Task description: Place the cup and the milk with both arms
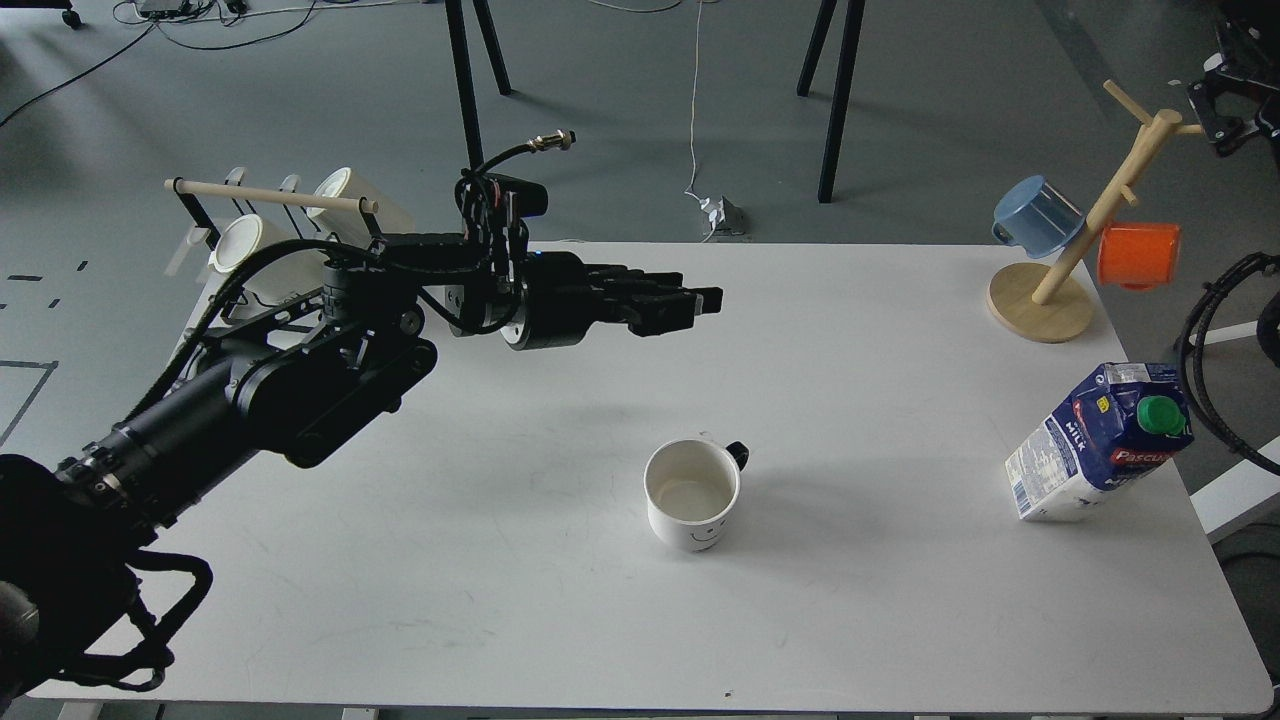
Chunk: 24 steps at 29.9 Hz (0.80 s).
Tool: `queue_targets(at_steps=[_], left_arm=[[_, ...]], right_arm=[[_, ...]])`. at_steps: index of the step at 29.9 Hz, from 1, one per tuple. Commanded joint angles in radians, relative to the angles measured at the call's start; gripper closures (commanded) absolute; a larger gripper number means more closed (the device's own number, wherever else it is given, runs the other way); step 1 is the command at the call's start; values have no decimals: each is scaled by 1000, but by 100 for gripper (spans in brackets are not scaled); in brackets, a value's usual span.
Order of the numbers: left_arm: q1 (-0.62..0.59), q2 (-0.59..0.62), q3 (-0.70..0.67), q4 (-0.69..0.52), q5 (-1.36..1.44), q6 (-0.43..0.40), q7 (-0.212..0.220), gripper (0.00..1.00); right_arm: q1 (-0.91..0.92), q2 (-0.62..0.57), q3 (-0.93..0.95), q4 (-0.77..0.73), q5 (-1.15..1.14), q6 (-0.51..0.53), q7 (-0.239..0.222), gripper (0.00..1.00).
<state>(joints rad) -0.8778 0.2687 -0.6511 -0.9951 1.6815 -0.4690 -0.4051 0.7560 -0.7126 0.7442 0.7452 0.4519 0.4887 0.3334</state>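
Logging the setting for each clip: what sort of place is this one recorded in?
Probably a lab or workshop. A plain white table stands on grey concrete floor with loose cables and dark stand legs behind. Props are staged: a smiley cup, a milk carton, a wooden mug tree.

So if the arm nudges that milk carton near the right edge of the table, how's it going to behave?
The milk carton is tall and narrow, so a high push would probably tip it rather than slide it. It stands close to the table's right edge, so tipping outward risks a fall. Its coated sides look smooth, perhaps slippery. How full it is cannot be told.
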Motion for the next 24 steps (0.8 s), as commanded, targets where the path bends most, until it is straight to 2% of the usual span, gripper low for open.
queue_targets(at_steps=[1, 2, 6, 11, 15, 20, 24], left_arm=[[-12, 52, -82, 12, -308, 13, -4, 4], [-10, 62, -114, 13, -401, 24, -6, 0], [-9, 121, -150, 52, -665, 58, -4, 0], [-9, 158, -160, 116, -830, 58, -8, 0], [-9, 185, -223, 203, -1073, 49, -3, 0], [-9, 231, -229, 303, -1409, 44, 2, 0], [-7, 259, -228, 363, -1531, 36, 2, 0]], right_arm=[[-24, -60, 1, 49, 4, 0, 1, 0], [-36, -77, 1, 68, 5, 0, 1, 0], [-98, -157, 1, 143, 7, 0, 1, 0], [-219, -231, 6, 216, 36, 0, 6, 0], [-332, -306, 4, 259, 102, 0, 7, 0], [-466, -352, 4, 260, 129, 0, 15, 0], [-582, -384, 4, 261, 171, 0, 21, 0]])
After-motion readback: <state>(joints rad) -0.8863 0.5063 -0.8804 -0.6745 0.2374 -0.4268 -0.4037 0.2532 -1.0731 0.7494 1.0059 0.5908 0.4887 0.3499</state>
